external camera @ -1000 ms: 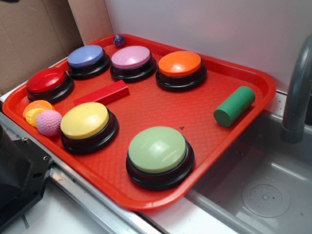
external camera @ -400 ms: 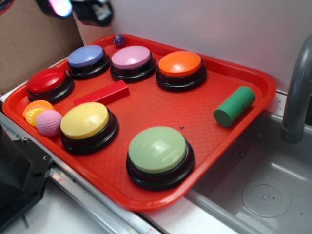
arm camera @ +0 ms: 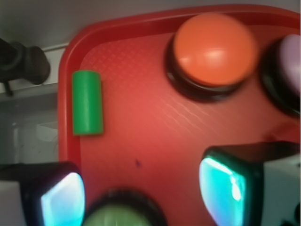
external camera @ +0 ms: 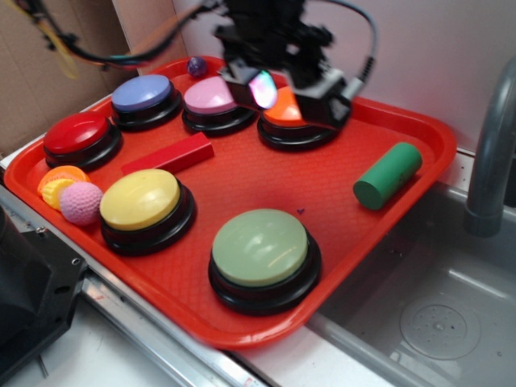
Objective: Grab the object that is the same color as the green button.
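Wrist view shows the green cylinder (arm camera: pixel 87 109) lying flat by the red tray's (arm camera: pixel 122 141) rim, untouched. The gripper (arm camera: pixel 141 188) hovers with fingers (arm camera: pixel 221 186) spread apart, holding nothing, above bare tray between the orange button (arm camera: pixel 212 49) and the green button (external camera: pixel 260 248). Beyond sits the pink button (external camera: pixel 216 95).

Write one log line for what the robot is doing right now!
claw: open, empty, above tray near orange button | green cylinder: lying by tray's edge, untouched | green button: clear
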Controlling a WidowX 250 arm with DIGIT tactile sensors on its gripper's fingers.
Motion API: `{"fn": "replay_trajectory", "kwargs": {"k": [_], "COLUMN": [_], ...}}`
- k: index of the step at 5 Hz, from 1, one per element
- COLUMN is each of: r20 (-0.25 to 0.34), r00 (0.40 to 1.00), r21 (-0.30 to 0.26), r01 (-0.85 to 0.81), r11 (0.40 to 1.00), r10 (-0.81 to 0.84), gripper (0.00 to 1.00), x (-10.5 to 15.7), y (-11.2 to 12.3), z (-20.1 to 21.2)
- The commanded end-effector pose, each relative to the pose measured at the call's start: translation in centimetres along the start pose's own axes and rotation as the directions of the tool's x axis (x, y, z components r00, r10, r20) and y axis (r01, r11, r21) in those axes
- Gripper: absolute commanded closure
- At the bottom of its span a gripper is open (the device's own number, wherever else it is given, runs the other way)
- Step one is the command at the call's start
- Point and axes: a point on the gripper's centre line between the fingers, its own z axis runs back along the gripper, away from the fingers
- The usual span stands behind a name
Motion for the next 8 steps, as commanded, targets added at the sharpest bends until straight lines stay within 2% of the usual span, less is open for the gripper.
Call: {"fn": "replay_trajectory", "kwargs": {"k": [1, 2, 3, 6, 7, 8], "r20": [0.032, 0.014, -0.001, -0.022, -0.032, -0.043], "r00": [0.999, 1.0, 1.0, 0.996, 0.995, 0.996], "r21": [-0.062, -0.041, -0.048, -0.028, -0.013, -0.009], "r01": [-0.003, 0.003, 0.004, -0.087, -0.091, -0.081], "r11": [0.998, 0.999, 0.999, 0.996, 0.996, 0.997], "r10": [0.004, -0.002, -0.004, 0.086, 0.091, 0.08], "gripper": [0.0, 0.0, 0.0, 0.0, 0.0, 0.5], "x": [3.5, 4.0, 3.9, 2.6, 2.4, 2.4], "y": [-4.6, -5.1, -4.5, -0.1, 0.3, 0.0], "z": [-3.8, -5.1, -5.9, -5.0, -5.3, -5.6]}}
